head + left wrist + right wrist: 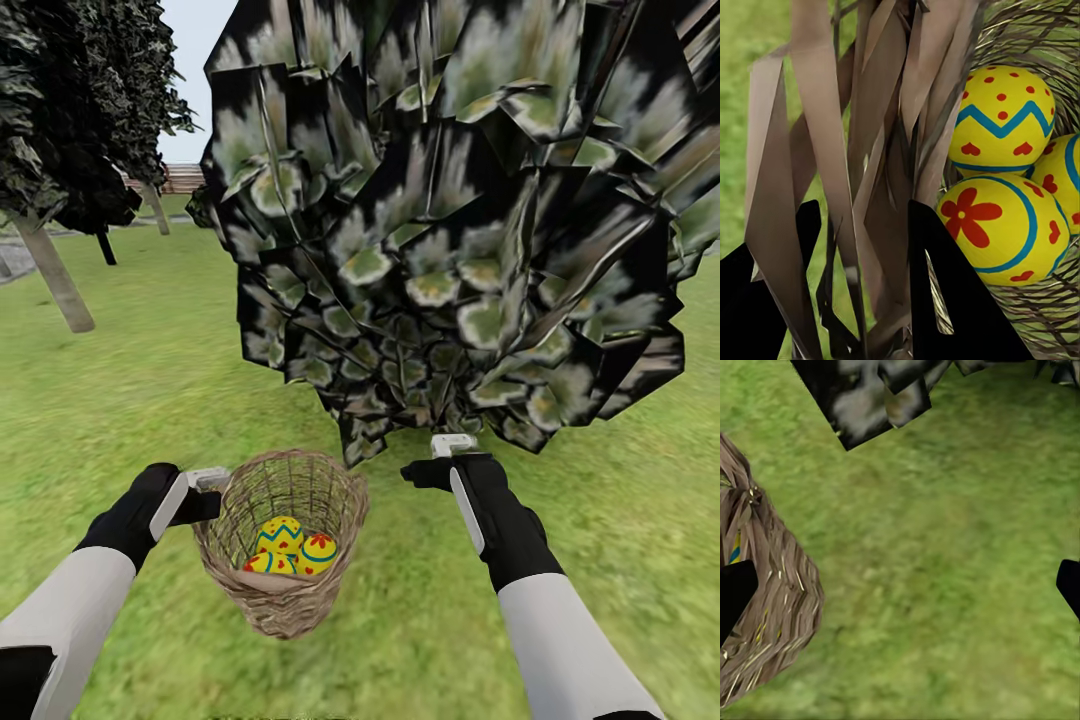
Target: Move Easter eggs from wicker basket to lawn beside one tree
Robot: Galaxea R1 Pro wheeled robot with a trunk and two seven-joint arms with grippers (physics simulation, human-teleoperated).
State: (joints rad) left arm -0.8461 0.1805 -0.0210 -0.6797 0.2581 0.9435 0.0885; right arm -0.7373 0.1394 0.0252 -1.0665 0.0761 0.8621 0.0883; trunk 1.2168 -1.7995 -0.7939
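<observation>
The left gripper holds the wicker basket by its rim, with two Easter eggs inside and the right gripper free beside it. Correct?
Not quite: the wicker basket holds three Easter eggs, not two. The head view shows all three, and so does the left wrist view. The rest stands: the left gripper is at the rim, and the right gripper is free beside it.

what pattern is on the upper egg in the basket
Yellow upper egg with a blue zigzag band, red dots above and red hearts below; the left wrist view shows it best.

Green lawn (150, 400); trunks (55, 275) rooted in it.
</observation>
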